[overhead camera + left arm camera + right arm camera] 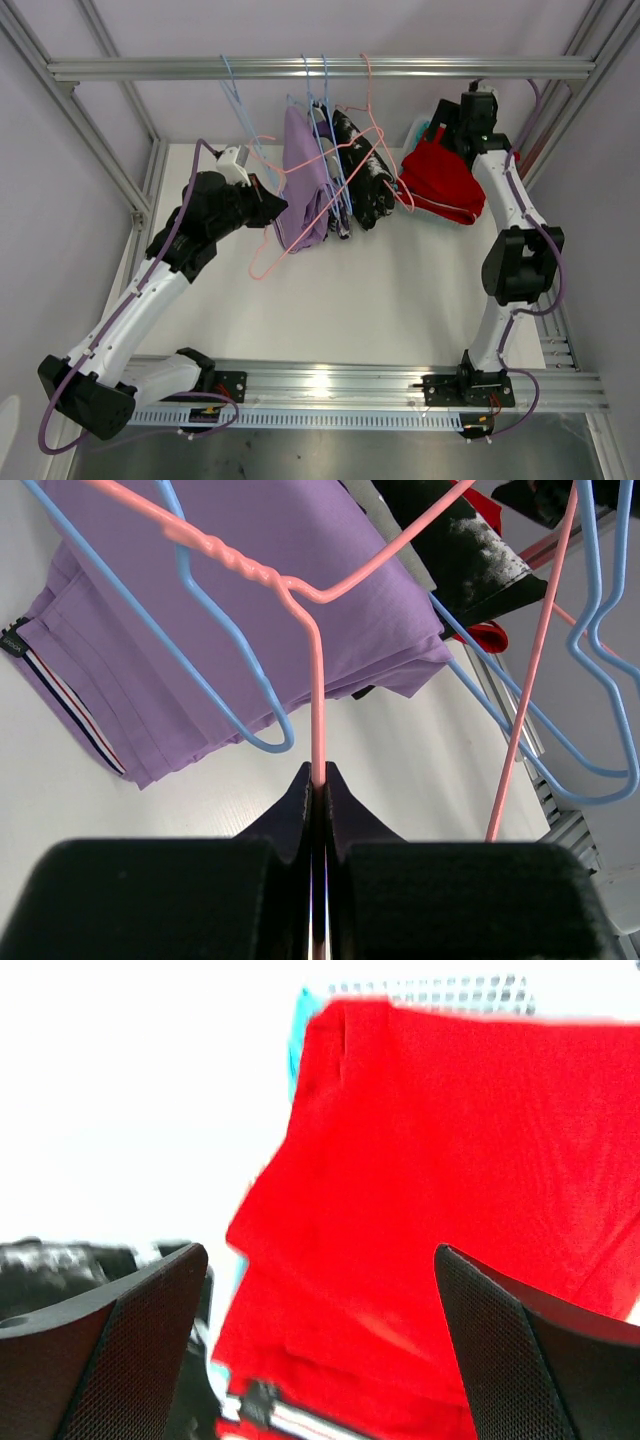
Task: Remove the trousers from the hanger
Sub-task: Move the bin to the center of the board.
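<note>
Left hand (318, 780): you had it pinched shut on the pink hanger (318, 680).
Right hand (320, 1260): wide open, empty, above the red trousers (450, 1140).
Care: you probably needed a slow pull past the blue hangers (262, 746).

I can read no text anywhere. A small dark tag (12, 640) on the lilac trousers (330, 590) may carry lettering, too small for me to tell.
</note>
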